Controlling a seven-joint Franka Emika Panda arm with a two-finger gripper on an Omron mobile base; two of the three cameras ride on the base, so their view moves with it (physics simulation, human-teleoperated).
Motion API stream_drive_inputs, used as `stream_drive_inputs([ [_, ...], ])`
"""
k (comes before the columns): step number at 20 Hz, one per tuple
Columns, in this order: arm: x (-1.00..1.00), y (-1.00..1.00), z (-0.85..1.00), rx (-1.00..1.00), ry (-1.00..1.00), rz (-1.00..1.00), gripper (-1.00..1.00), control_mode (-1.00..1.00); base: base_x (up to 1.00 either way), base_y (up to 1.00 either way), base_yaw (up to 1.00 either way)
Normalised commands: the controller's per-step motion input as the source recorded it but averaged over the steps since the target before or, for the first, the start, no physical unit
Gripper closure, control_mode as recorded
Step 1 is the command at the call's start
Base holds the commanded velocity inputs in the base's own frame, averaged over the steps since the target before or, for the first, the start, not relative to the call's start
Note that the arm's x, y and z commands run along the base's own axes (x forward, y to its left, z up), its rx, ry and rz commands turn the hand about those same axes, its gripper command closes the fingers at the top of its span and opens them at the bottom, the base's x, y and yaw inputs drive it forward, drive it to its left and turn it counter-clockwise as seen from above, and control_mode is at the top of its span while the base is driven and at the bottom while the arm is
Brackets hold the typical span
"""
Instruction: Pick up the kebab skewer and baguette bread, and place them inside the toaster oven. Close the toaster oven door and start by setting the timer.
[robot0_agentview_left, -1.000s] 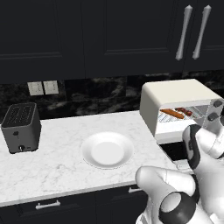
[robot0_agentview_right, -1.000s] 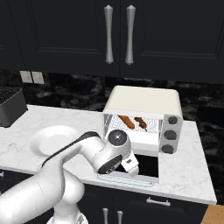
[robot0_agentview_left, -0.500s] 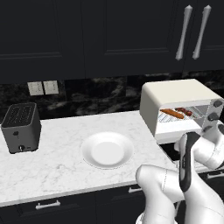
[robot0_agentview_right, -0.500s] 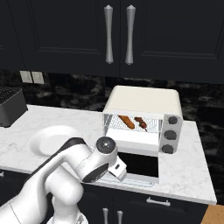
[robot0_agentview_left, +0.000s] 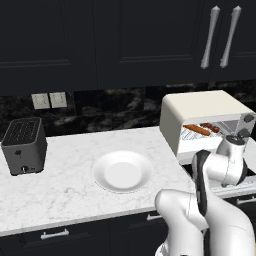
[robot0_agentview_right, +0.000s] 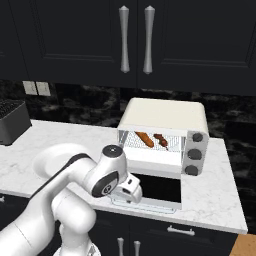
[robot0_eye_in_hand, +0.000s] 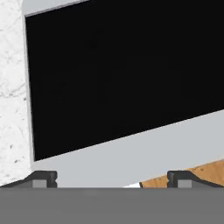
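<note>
Food loaded — door (robot0_agentview_right: 150, 190) still down.
Gripper (robot0_eye_in_hand: 109, 177) has dropped low over the door glass, jaws wide, empty; skewer (robot0_agentview_right: 160, 139) and baguette (robot0_agentview_right: 144, 139) racked — closing next.

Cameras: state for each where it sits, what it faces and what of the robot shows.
Left base view: behind-left, over the counter; arm lower right.
Right base view: behind-right, facing the toaster oven; arm lower left.
Hand view: on the hand, above the toaster oven door; open gripper.
Both base views share baguette bread and kebab skewer.
</note>
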Motion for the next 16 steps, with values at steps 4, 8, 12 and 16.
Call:
stream_drive_inputs([
  [4,-0.14,-0.29,-0.22,-0.03,0.09,0.21,-1.00,-1.00,0.00,0.00,0.00],
  [8,-0.11,-0.52,-0.37,0.00,0.02,0.19,-1.00,-1.00,0.00,0.00,0.00],
  [12,-0.01,-0.30,-0.43,0.04,0.00,0.09,-1.00,-1.00,0.00,0.00,0.00],
  [16,-0.15,-0.04,-0.31,0.03,0.00,0.00,-1.00,-1.00,0.00,0.00,0.00],
])
